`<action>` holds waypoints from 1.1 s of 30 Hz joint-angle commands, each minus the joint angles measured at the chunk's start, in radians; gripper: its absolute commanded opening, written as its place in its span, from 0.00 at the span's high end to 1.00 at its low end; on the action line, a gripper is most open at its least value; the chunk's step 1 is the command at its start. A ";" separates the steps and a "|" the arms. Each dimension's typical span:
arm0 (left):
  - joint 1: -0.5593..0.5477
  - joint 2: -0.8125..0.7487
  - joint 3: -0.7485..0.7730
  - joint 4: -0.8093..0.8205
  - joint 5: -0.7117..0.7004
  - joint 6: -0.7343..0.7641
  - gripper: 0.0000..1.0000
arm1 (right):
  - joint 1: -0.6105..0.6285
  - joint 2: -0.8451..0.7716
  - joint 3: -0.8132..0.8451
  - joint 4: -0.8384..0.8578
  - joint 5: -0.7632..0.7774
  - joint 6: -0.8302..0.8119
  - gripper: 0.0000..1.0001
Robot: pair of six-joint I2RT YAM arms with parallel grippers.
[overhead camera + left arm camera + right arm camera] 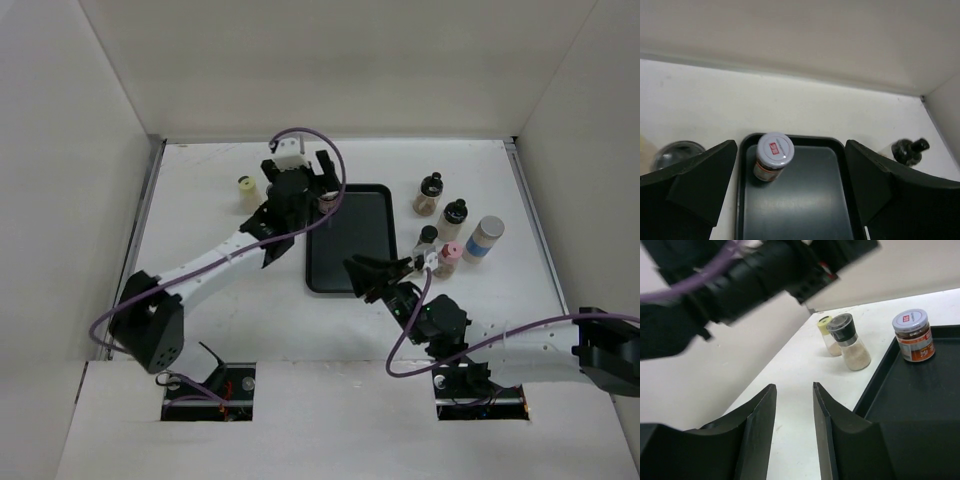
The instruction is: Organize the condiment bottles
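Observation:
A jar with a lavender cap (327,203) stands upright in the far left corner of the black tray (360,250). My left gripper (300,185) hovers above it, open and empty; in the left wrist view the jar (774,155) sits between the spread fingers (705,180) of the left gripper (790,144). A yellow-capped bottle (246,190) and a black-capped grinder (849,342) stand left of the tray. My right gripper (362,270) is over the tray's near right part, open and empty (794,386).
Right of the tray stand several bottles: three black-capped ones (429,193) (453,220), a pink-capped one (449,258) and a white cylinder with a blue band (483,238). White walls close the table on three sides.

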 commanded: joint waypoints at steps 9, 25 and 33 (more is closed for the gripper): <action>0.208 0.019 -0.008 -0.278 -0.043 -0.028 0.05 | -0.003 0.138 0.086 -0.006 -0.137 0.023 0.19; 0.280 0.221 0.062 -0.190 0.080 -0.021 0.35 | -0.002 0.201 0.135 -0.061 -0.195 0.026 0.10; 0.196 -0.028 -0.062 -0.120 -0.030 0.011 0.67 | -0.018 0.155 0.100 -0.044 -0.163 0.035 0.18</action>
